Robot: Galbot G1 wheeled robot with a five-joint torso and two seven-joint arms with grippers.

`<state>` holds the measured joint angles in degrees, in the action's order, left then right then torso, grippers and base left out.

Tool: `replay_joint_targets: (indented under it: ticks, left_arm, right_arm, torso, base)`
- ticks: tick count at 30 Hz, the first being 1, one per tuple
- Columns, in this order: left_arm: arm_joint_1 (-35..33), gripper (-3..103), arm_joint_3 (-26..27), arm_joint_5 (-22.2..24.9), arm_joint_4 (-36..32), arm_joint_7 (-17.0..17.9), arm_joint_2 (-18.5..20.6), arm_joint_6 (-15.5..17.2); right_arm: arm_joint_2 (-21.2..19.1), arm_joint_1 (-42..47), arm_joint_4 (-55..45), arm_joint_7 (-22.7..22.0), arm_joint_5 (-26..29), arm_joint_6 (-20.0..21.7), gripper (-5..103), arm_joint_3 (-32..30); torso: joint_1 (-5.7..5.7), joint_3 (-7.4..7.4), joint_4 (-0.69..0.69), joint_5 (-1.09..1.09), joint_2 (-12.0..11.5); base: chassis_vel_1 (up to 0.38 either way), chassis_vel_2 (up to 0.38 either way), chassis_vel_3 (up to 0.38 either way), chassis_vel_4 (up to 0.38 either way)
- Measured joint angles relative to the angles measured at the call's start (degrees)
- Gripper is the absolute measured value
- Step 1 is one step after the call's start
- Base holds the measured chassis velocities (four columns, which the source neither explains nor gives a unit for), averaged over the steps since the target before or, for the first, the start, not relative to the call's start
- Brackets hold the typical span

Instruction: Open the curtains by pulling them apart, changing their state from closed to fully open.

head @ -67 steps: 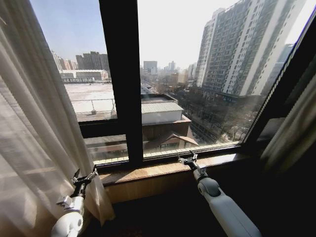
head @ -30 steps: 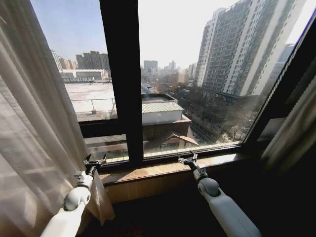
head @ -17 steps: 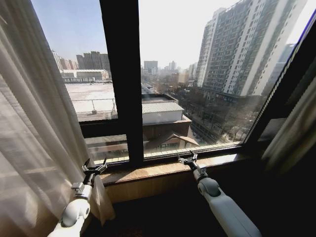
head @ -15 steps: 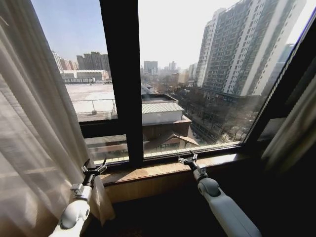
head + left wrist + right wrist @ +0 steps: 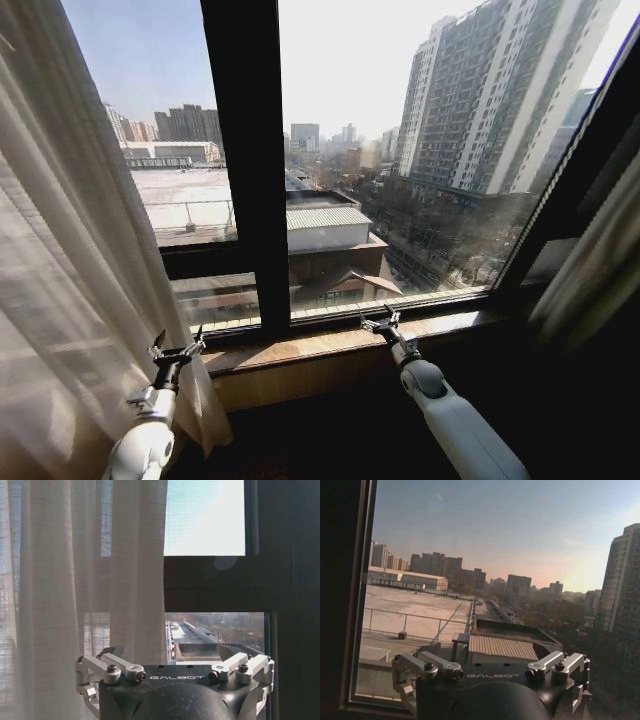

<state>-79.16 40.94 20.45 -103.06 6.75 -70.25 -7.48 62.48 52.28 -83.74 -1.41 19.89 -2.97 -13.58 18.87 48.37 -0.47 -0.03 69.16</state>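
Left gripper [image 5: 176, 351], fingers spread and empty, hovers beside the curtains [image 5: 70, 300] at the windowsill's [image 5: 330, 343] left end.

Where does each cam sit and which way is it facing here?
Head view: high, looking forward and down at the window; left gripper beside the sheer curtain, right gripper over the sill.
Left wrist view: behind the open left gripper, facing curtain and frame.
Right wrist view: behind the open right gripper, facing the glass.
Shared: the striped rooftop.
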Motion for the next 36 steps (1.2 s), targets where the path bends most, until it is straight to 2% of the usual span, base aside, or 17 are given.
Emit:
replay_joint_targets:
  ticks: [8, 23, 29, 32, 36]
  left_arm:
    - [2.9, 100, 0.7, 1.1, 5.9, -2.4, 4.6, -2.7]
    - [5.9, 100, -1.0, 1.3, 10.8, -2.7, 6.0, -3.2]
    - [9.8, 100, -3.3, 1.4, 14.7, -2.7, 7.1, -3.4]
    - [15.8, 100, -5.5, 1.4, 19.6, -3.3, 8.3, -3.3]
    - [18.3, 100, -5.4, 1.5, 21.7, -4.0, 9.1, -3.3]
  right_arm:
    - [0.0, 0.0, 0.0, 0.0, 0.0, 0.0, 100, 0.0]
    - [0.0, 0.0, 0.0, 0.0, 0.0, 0.0, 100, 0.0]
    - [0.0, 0.0, 0.0, 0.0, 0.0, 0.0, 100, 0.0]
    - [0.0, 0.0, 0.0, 0.0, 0.0, 0.0, 100, 0.0]
    - [0.0, 0.0, 0.0, 0.0, 0.0, 0.0, 100, 0.0]
  torso:
    - [0.01, 0.01, 0.01, 0.02, 0.0]
    - [0.00, 0.00, 0.01, 0.01, 0.0]
    - [0.04, 0.02, 0.01, 0.01, 0.0]
    - [0.02, 0.01, 0.00, 0.00, 0.0]
    - [0.01, 0.00, -0.01, 0.03, 0.0]
  base:
    - [0.000, 0.000, 0.000, 0.000]
    - [-0.038, 0.032, 0.038, -0.029]
    - [-0.059, 0.059, 0.052, -0.052]
    - [0.000, 0.000, 0.000, 0.000]
    - [0.000, 0.000, 0.000, 0.000]
